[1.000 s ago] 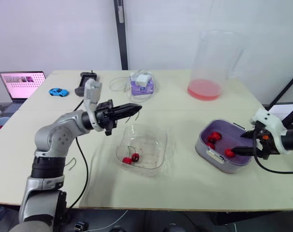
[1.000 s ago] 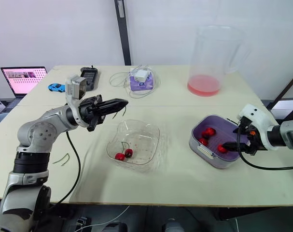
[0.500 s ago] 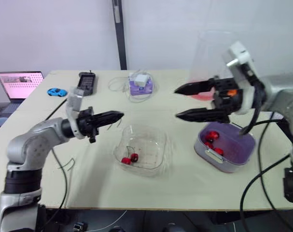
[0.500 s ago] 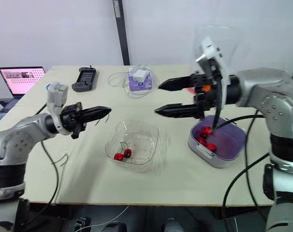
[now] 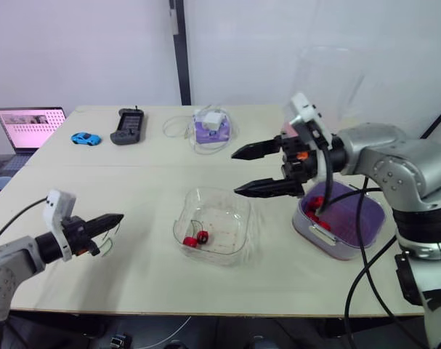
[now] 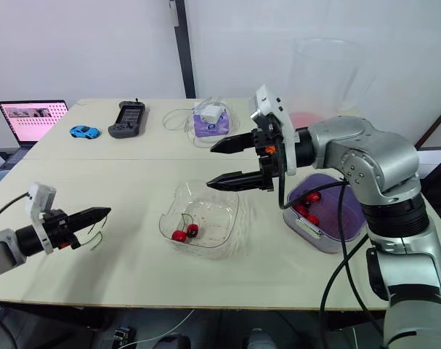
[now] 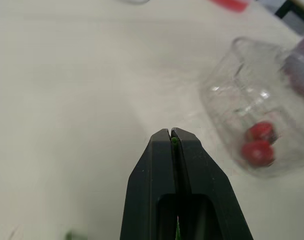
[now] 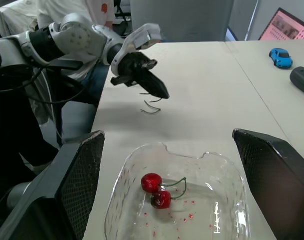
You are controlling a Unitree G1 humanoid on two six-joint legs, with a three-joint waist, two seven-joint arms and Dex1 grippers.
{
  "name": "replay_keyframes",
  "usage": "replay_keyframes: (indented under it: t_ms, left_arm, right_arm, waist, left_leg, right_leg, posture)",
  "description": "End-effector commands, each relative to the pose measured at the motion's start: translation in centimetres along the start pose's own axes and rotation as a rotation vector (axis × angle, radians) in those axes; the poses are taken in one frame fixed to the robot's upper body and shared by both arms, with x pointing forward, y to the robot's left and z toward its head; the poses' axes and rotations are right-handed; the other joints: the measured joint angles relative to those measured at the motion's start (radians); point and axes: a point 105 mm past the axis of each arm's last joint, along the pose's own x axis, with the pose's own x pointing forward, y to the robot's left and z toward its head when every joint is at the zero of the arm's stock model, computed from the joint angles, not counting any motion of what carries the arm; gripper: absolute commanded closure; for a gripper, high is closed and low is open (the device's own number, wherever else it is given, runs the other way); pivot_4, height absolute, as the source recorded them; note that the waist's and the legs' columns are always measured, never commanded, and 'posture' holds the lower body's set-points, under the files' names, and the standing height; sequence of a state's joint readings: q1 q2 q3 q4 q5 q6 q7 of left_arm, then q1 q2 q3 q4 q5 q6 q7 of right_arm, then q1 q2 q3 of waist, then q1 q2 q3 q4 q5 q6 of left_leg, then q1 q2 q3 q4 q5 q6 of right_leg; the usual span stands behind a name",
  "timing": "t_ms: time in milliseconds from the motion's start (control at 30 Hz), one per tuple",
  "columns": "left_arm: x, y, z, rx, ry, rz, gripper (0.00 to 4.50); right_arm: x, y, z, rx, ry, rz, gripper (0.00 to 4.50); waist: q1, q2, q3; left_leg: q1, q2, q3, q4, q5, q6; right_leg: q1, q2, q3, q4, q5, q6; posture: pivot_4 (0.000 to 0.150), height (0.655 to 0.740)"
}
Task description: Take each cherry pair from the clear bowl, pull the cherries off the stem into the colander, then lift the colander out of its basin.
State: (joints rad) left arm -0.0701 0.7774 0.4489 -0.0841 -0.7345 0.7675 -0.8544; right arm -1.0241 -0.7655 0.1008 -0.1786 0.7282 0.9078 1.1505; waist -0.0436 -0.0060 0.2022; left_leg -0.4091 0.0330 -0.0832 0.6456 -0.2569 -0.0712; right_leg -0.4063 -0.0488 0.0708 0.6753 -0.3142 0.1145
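The clear bowl point(image 5: 213, 231) stands mid-table with one cherry pair point(image 5: 197, 238) on its green stem inside. My right gripper point(image 5: 237, 173) hovers open well above the bowl's far right side, nothing between its fingers point(image 8: 74, 190). To the right sits the purple colander point(image 5: 351, 225) in its basin, several red cherries point(image 5: 318, 207) inside. My left gripper point(image 5: 115, 219) is low over the table's front left, well left of the bowl, shut on a thin green cherry stem point(image 7: 175, 141). The right wrist view looks down on the cherry pair point(image 8: 157, 191) and across to the left gripper point(image 8: 154, 89).
Loose green stems point(image 8: 152, 107) lie on the table by the left gripper. At the back are a laptop point(image 5: 30, 120), a blue toy car point(image 5: 86, 138), a black remote point(image 5: 126, 125), a purple box with cables point(image 5: 211, 127) and a tall clear jug point(image 5: 325, 80).
My left arm has drawn back to the front left of the table, still shut. My right gripper has swung left from above the colander to over the bowl, staying open.
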Motion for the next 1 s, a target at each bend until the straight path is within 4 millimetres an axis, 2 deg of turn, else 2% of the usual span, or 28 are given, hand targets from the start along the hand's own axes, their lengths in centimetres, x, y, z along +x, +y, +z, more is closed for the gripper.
replay_keyframes:
  t_ms: [33, 233, 267, 300, 367, 467, 533, 733, 833, 900, 1000]
  left_arm:
    - [-0.3, 0.5, -1.0, 0.012, 0.032, 0.033, 4.50]
    - [-0.6, 1.9, -2.8, -0.002, 0.087, 0.084, 4.50]
    - [-0.7, 2.3, -3.0, -0.001, 0.098, 0.099, 3.89]
    - [-0.8, 2.6, -3.2, -0.001, 0.112, 0.114, 3.59]
    - [-0.9, 3.2, -3.5, -0.009, 0.126, 0.142, 2.62]
    - [-0.7, 3.3, -2.6, -0.029, 0.078, 0.136, 1.14]
    - [-0.6, 2.8, 1.1, -0.056, -0.086, 0.105, 0.11]
    - [-1.6, 0.8, 7.0, 0.004, -0.237, 0.028, 0.04]
    - [-2.6, 1.0, 9.2, 0.108, -0.244, 0.021, 0.04]
    - [-3.0, 0.4, 10.2, 0.170, -0.237, -0.024, 0.04]
    - [-2.8, -1.7, 9.5, 0.380, -0.114, -0.131, 0.04]
  right_arm:
    - [-0.4, 0.2, 1.1, -0.048, -0.017, -0.022, 0.12]
    - [-0.6, 0.3, 0.9, -0.041, -0.002, -0.051, 0.12]
    - [-0.6, 0.3, 0.9, -0.040, -0.001, -0.056, 0.00]
    - [-0.6, 0.3, 1.0, -0.039, 0.000, -0.060, 0.00]
    - [-0.7, 0.4, 1.0, -0.037, 0.000, -0.066, 0.00]
    - [-0.7, 0.5, 1.3, -0.029, -0.008, -0.074, 0.00]
    - [-0.6, 0.7, 1.6, -0.017, -0.022, -0.074, 0.00]
    - [-0.8, 1.0, 1.5, 0.016, -0.032, -0.084, 0.00]
    - [-0.8, 0.6, 0.6, 0.021, 0.012, -0.113, 0.00]
    - [-0.7, 0.4, 0.1, 0.013, 0.040, -0.126, 0.00]
    - [-0.6, 0.1, -0.5, -0.014, 0.080, -0.143, 0.00]
  waist:
    - [0.000, 0.000, 0.000]
    - [0.000, 0.000, 0.000]
    - [0.000, 0.000, 0.000]
    - [0.000, 0.000, 0.000]
    - [0.000, 0.000, 0.000]
    - [0.000, 0.000, 0.000]
    - [0.000, 0.000, 0.000]
    - [-0.002, -0.001, 0.000]
    - [-0.002, -0.001, 0.000]
    - [-0.002, -0.001, 0.000]
    - [-0.003, -0.001, 0.000]
  left_leg:
    - [0.000, 0.000, 0.000, 0.000, 0.000, 0.000]
    - [0.000, 0.000, 0.000, 0.000, 0.000, 0.000]
    - [0.000, 0.000, 0.000, 0.000, 0.000, 0.000]
    - [0.000, 0.000, 0.000, 0.000, 0.000, 0.000]
    - [0.000, 0.000, 0.000, 0.000, 0.000, 0.000]
    - [0.000, 0.000, 0.000, 0.000, 0.000, 0.000]
    - [0.000, 0.000, 0.000, 0.000, 0.000, 0.000]
    - [0.000, 0.000, 0.000, 0.000, 0.000, 0.000]
    - [0.000, 0.000, 0.000, 0.000, 0.000, 0.000]
    - [0.000, 0.000, 0.000, 0.000, 0.000, 0.000]
    - [0.000, 0.000, 0.001, 0.000, 0.000, 0.000]
  right_leg:
    - [0.000, 0.000, 0.000, 0.000, 0.000, 0.000]
    - [0.000, 0.000, 0.000, 0.000, 0.000, 0.000]
    - [0.000, 0.000, 0.000, 0.000, 0.000, 0.000]
    - [0.000, 0.000, 0.000, 0.000, 0.000, 0.000]
    - [0.000, 0.000, 0.000, 0.000, 0.000, 0.000]
    - [0.000, 0.000, 0.000, 0.000, 0.000, 0.000]
    - [0.000, 0.000, 0.000, 0.001, 0.000, 0.000]
    - [-0.001, 0.000, 0.000, 0.002, 0.000, 0.000]
    - [-0.001, 0.000, 0.000, 0.003, 0.000, 0.000]
    - [-0.001, 0.000, 0.000, 0.003, 0.000, 0.000]
    - [-0.002, 0.000, 0.001, 0.003, 0.000, 0.000]
  posture:
    - [0.150, 0.7332]
    - [0.150, 0.7332]
    - [0.150, 0.7332]
    - [0.150, 0.7332]
    - [0.150, 0.7332]
    - [0.150, 0.7332]
    - [0.150, 0.7332]
    - [0.150, 0.7332]
    - [0.150, 0.7332]
    - [0.150, 0.7332]
    - [0.150, 0.7332]
